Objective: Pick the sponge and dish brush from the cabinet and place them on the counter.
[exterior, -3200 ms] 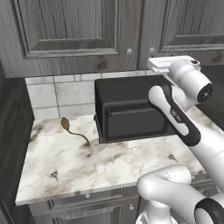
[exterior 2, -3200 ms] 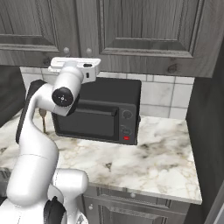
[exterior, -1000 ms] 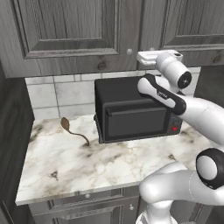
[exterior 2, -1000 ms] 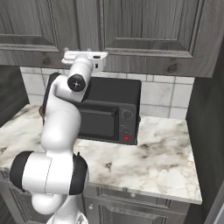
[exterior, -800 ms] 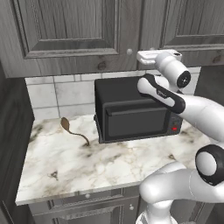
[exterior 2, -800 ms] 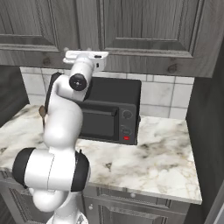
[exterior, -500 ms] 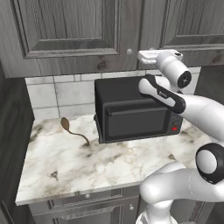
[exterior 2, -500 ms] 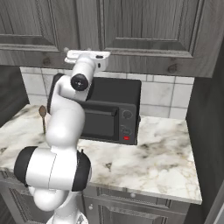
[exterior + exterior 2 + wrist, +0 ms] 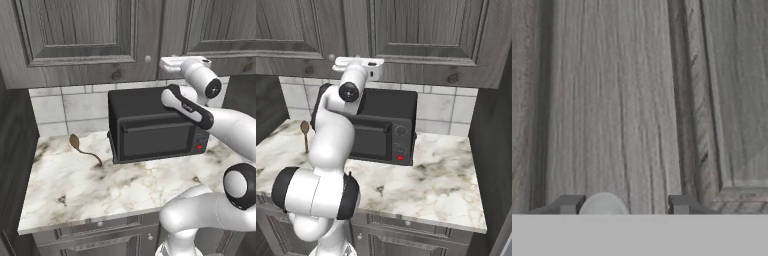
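Gripper (image 9: pixel 625 206) raised to the closed cabinet (image 9: pixel 90 40) since three seconds ago, fingers (image 9: pixel 569 204) now narrowing either side of its knob (image 9: pixel 603 205). Not yet clamped. Sponge and brush presumably behind doors, unseen; desk (image 9: pixel 75 185) waiting.

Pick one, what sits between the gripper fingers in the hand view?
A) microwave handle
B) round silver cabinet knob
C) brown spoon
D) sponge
B: the round silver knob sits between the gripper fingers, nearer one of them, against the closed cabinet door.
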You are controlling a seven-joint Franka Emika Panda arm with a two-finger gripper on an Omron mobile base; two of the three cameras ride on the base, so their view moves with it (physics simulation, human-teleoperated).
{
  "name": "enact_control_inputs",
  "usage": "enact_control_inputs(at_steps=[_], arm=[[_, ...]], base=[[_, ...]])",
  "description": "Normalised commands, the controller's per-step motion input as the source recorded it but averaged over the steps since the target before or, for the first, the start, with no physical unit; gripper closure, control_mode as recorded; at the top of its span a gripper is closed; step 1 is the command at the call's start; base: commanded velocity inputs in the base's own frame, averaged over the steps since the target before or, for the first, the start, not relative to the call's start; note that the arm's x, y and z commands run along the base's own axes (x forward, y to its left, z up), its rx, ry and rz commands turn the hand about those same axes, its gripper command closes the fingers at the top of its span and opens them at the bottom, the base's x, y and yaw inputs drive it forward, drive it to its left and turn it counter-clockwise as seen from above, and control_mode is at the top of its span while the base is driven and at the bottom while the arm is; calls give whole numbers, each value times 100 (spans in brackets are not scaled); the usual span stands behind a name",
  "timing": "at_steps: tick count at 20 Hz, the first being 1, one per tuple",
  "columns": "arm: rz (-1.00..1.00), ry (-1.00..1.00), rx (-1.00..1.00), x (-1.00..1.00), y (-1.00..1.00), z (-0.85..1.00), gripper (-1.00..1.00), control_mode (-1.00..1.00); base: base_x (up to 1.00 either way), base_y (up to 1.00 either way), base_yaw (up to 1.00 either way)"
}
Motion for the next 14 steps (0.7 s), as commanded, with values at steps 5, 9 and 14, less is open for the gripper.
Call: enact_control_inputs(at_steps=[5,9,14], arm=[[0,26,-4,45,19,-28,100,-100],[0,33,-8,48,24,-29,100,-100],[0,16,-2,27,17,-33,100,-100]], base=[[0,0,0],[0,0,0],[0,0,0]])
